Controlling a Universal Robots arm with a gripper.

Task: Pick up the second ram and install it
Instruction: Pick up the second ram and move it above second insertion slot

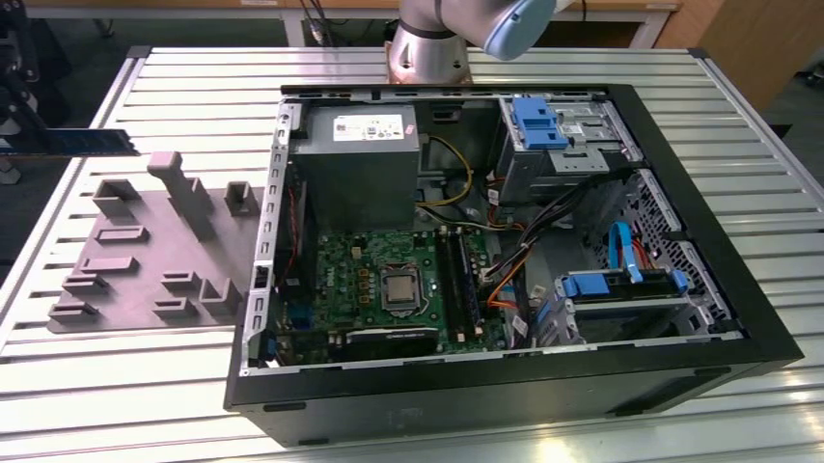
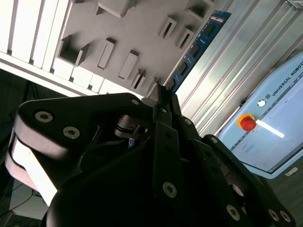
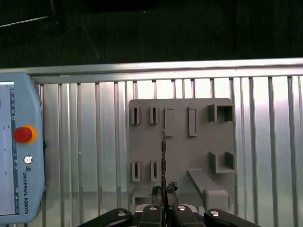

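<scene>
gripper [image 3: 164, 191] around edge-on second ram [image 3: 163, 156]

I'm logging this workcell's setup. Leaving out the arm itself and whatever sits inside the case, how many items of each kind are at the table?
second ram, clamped in the gripper: 1
grey fixture plate: 1
open computer case: 1
teach pendant: 1
Total: 4

Thin, dark second ram [image 3: 163, 151], edge-on in the claw [image 3: 163, 190]
</scene>
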